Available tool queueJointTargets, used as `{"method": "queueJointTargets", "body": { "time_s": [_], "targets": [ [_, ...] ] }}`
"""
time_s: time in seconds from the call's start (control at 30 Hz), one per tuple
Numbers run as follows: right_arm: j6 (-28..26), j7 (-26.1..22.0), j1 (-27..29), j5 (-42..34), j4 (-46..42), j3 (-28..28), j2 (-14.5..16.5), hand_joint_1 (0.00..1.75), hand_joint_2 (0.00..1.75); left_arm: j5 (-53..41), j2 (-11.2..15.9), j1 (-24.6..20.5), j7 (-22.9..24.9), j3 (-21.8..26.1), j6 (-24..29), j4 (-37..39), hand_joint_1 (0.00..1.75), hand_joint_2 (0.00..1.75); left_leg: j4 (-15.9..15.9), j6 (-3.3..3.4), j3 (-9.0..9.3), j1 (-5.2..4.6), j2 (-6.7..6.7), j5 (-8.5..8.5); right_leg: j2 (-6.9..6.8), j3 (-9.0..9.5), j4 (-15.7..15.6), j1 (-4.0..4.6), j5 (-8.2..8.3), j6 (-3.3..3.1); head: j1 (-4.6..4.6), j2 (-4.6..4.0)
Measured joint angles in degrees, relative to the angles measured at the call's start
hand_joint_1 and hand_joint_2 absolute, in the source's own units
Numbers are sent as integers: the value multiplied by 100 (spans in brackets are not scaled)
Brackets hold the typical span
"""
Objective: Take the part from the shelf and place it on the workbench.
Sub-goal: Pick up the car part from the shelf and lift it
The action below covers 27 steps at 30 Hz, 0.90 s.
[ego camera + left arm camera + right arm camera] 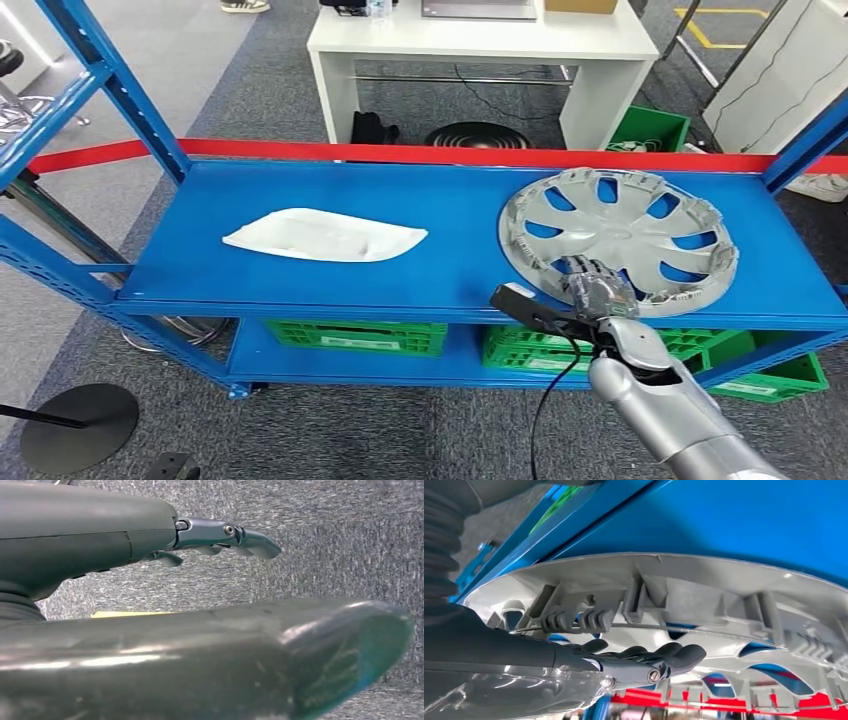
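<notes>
Right arm (pixel 660 400) reaches up from below toward the front edge of the blue shelf (pixel 400 280). Right hand (pixel 598 288) sits at the near rim of the grey wheel cover (pixel 620 238), fingers (pixel 659 656) lying together inside the cover's ribbed underside, against its clips; whether they actually clamp the rim, cannot tell. Wheel cover lies inner side up on the shelf's right half, near rim at the front edge. Left hand (pixel 150 605) hangs over grey carpet (pixel 325 555), fingers straight and apart from the thumb, nothing in it. White flat part (pixel 325 236) rests on the shelf's left half, well apart from the cover. Green crates (pixel 360 336) on the lower level under the front edge. Red bar (pixel 400 153) runs along the shelf's back edge. Beyond it, a white table (pixel 480 45) on the carpet, a green bin (pixel 650 128) beside its right leg.
</notes>
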Motion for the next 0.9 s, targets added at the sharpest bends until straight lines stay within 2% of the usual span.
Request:
{"method": "queueJointTargets", "body": {
  "time_s": [0.07, 0.1, 0.13, 0.2, 0.23, 0.27, 0.33, 0.37, 0.4, 0.43, 0.47, 0.53, 0.57, 0.6, 0.7, 0.73, 0.77, 0.8, 0.87, 0.9],
  "targets": [
    [-49, 106, -16, 259, 83, 32, 36, 69, 175, -20, -11, -15, 1, 10, 1, 0, 0, 0, 2, -39, 4, -18, -15, -7, -5, 370, -689, 21, 204, -49, -4, 0],
    [-67, 146, -20, 375, 127, 36, 51, 96, 175, -31, -15, -20, 1, 13, 1, 0, 0, 0, 0, -71, -2, -20, -22, -4, -7, 440, -828, 36, 221, -68, -7, 0],
    [-78, 182, -22, 480, 166, 37, 66, 113, 175, -37, -18, -21, 2, 18, 2, 0, 0, 0, -11, -108, -10, -19, -27, 6, -9, 441, -850, 51, 220, -85, -7, 0],
    [-86, 254, -22, 678, 229, 32, 92, 124, 175, -50, -18, -18, 8, 34, 9, 0, 0, 0, -20, -177, -26, -6, -25, 16, -13, 431, -896, 45, 279, -137, -9, 0],
    [-80, 295, -22, 778, 252, 27, 108, 133, 175, -60, -20, -18, 12, 42, 14, 1, 0, 0, 59, -207, -68, -6, -20, -55, -20, 434, -932, 30, 314, -168, -16, 0],
    [-71, 336, -22, 876, 273, 22, 123, 142, 175, -69, -21, -20, 15, 49, 19, 1, 0, 0, 251, -235, -160, -7, -14, -194, -31, 434, -967, 12, 348, -190, -27, 0],
    [-46, 408, -24, 1049, 317, 10, 148, 164, 175, -84, -21, -23, 20, 60, 23, 1, 0, 0, 956, -280, -487, 0, -4, -610, -56, 406, -987, -6, 387, -213, -48, 0],
    [-40, 436, -30, 1115, 335, 2, 156, 170, 175, -88, -17, -20, 25, 71, 25, 1, 0, 0, 1306, -300, -646, 5, -3, -763, -64, 387, -987, -13, 401, -206, -51, 0],
    [-34, 455, -39, 1170, 354, -10, 161, 175, 175, -92, -14, -16, 32, 84, 26, 1, 0, 0, 1518, -319, -736, 12, -1, -820, -70, 369, -987, -24, 416, -194, -52, 0],
    [-32, 465, -54, 1213, 373, -25, 163, 175, 175, -97, -10, -11, 39, 95, 27, 1, 0, 0, 1510, -342, -713, 23, 2, -762, -72, 351, -986, -42, 433, -172, -52, 0],
    [-30, 470, -72, 1248, 389, -48, 165, 175, 175, -103, -7, -9, 44, 104, 27, 1, 0, 0, 1285, -371, -577, 44, 7, -619, -71, 333, -982, -68, 452, -142, -52, 0],
    [-43, 464, -112, 1305, 414, -116, 166, 175, 175, -119, -18, -24, 50, 109, 27, 3, 0, 0, 510, -455, -126, 117, 28, -319, -64, 279, -927, -98, 473, -48, -73, 0],
    [-58, 453, -125, 1328, 420, -163, 164, 175, 175, -129, -27, -35, 51, 111, 28, 6, 0, 0, 225, -451, 36, 146, 23, -235, -59, 250, -897, -99, 472, -1, -81, 0],
    [-82, 442, -130, 1348, 424, -217, 163, 175, 175, -138, -37, -41, 51, 113, 28, 9, 0, 0, 67, -423, 123, 162, 17, -203, -54, 230, -880, -93, 473, 41, -70, 0],
    [-217, 394, -66, 1425, 398, -350, 160, 175, 175, -154, -33, -28, 48, 136, 37, 11, 0, 0, 64, -238, 102, 141, 0, -167, -45, 222, -915, -121, 513, 134, -8, 0],
    [-291, 374, -25, 1453, 357, -387, 160, 175, 175, -155, -29, -25, 40, 146, 41, 11, 0, 0, 68, -193, 97, 137, 4, -151, -46, 183, -845, -129, 466, 155, -3, 0],
    [-365, 360, 18, 1472, 298, -422, 162, 175, 175, -157, -25, -25, 29, 153, 43, 11, 0, 0, 67, -154, 93, 137, 8, -138, -49, 92, -654, -129, 348, 166, 7, 0],
    [-439, 347, 64, 1486, 223, -455, 163, 175, 175, -158, -23, -24, 12, 157, 46, 11, 0, 0, 66, -126, 90, 134, 12, -132, -51, -53, -334, -121, 168, 166, 16, 0],
    [-604, 320, 195, 1495, 44, -525, 167, 175, 175, -159, -21, -21, -38, 167, 53, 11, 0, 0, 67, -93, 88, 121, 12, -140, -50, -426, 491, -99, -199, 157, 26, 0],
    [-709, 298, 279, 1494, -64, -570, 166, 175, 175, -162, -21, -16, -69, 174, 56, 11, 0, 0, 67, -83, 91, 115, 11, -149, -49, -555, 764, -92, -277, 148, 29, 0]
  ]
}}
